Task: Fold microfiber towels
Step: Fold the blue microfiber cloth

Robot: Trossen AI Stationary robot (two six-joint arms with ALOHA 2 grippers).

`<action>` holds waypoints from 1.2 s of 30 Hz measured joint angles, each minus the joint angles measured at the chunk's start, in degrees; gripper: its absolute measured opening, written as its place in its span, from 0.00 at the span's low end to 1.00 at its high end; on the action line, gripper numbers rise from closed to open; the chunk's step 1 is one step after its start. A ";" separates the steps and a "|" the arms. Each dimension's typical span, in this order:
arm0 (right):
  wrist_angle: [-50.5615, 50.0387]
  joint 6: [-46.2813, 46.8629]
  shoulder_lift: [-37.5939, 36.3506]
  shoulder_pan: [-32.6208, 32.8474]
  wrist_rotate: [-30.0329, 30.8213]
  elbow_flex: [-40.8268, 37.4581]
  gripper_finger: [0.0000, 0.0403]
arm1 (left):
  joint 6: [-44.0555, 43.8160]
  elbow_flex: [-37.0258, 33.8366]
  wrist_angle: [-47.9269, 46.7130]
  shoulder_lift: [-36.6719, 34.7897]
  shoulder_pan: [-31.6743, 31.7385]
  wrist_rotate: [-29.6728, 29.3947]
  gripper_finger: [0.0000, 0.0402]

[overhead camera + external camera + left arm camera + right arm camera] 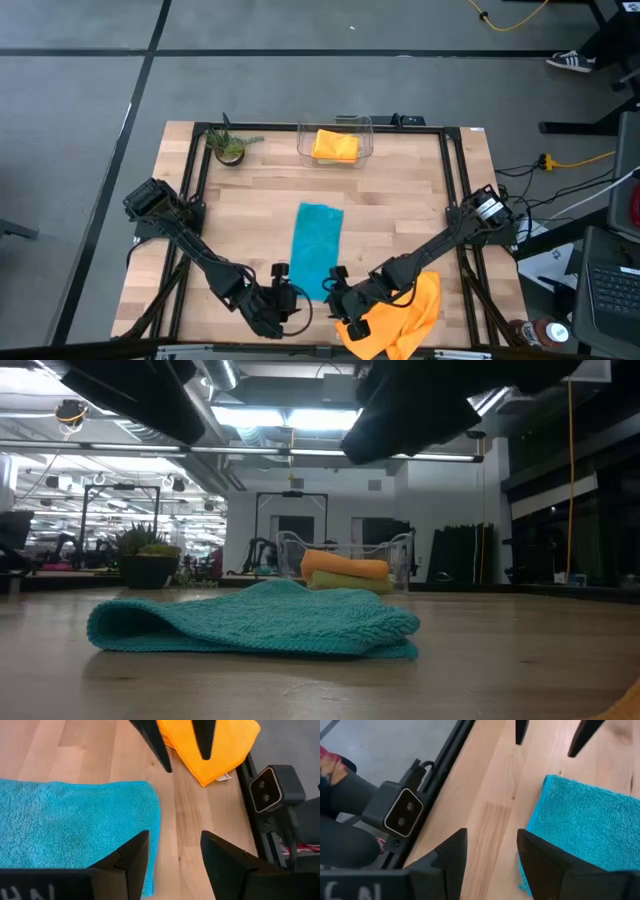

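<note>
The teal blue microfiber towel [319,245], a soft looped-pile cloth already folded once into a long narrow strip, lies on the pale wooden table [400,190] with its near short edge between the two grippers. The left gripper [283,285] hovers at that edge's one corner; in its wrist view its jaws stand apart and empty, the towel's corner [145,800] just beyond and to one side of the near fingertip. The right gripper [336,283] hovers at the other corner, jaws likewise spread and holding nothing, with the towel's edge [545,800] just off one fingertip.

I judge the step in hand to be the second fold of this strip. The next move calls for both grippers to close on the two near corners and carry them over to the far edge, squarely.

A crumpled orange microfiber towel [400,318] waits under and beside the right arm, partly hidden by it. In the clear plastic bin [335,142] at the far edge lies a folded orange towel [345,566] on a lime green one [350,583]; from above the green one is hidden. In the low view both grippers are cut off at the top.
</note>
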 joint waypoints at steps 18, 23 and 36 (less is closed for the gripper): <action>-0.38 0.27 3.70 0.04 0.23 0.01 0.61 | -1.89 0.00 -0.02 -0.04 0.09 4.91 0.44; -0.02 0.13 3.90 -0.15 0.24 0.01 0.71 | -2.14 -0.04 -0.76 2.49 1.11 7.02 0.51; -0.86 1.26 6.52 -1.10 1.52 0.03 0.69 | -1.50 -0.13 -2.69 9.29 1.96 7.27 0.59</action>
